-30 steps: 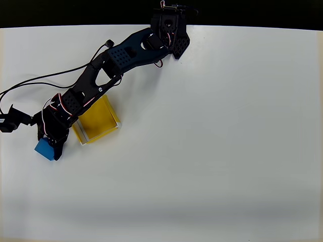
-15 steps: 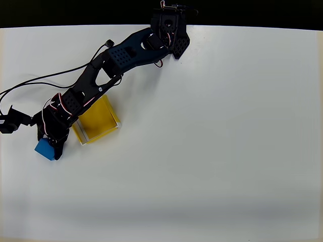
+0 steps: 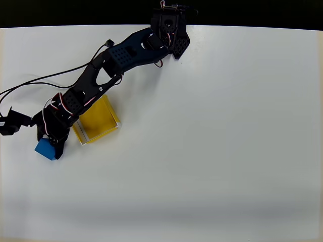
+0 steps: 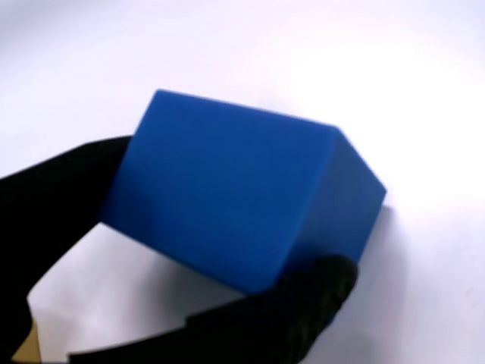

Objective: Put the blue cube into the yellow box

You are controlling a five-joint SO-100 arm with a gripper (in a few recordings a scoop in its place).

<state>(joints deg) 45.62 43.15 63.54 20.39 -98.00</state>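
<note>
Overhead view, from the left: a black cable (image 3: 30, 83) trails across the white table (image 3: 212, 151) from the left edge toward the arm. The blue cube (image 3: 45, 149) sits near the left edge, below and to the left of the yellow box (image 3: 97, 121), outside it and apart from its nearest wall. The gripper (image 3: 52, 147) is at the cube, black fingers on opposite sides of it. The black arm (image 3: 108, 65) runs up and to the right from there, passing over the upper left corner of the yellow box, to its base at the top edge of the table. The yellow box floor is bare where visible.

Wrist view: the blue cube (image 4: 242, 201) is tilted, one corner toward the right. One black finger (image 4: 53, 205) presses against its left face and the other (image 4: 303, 303) against its lower right edge. The jaws are closed onto the cube to its width. Whether the cube rests on the table or is lifted clear cannot be told.
</note>
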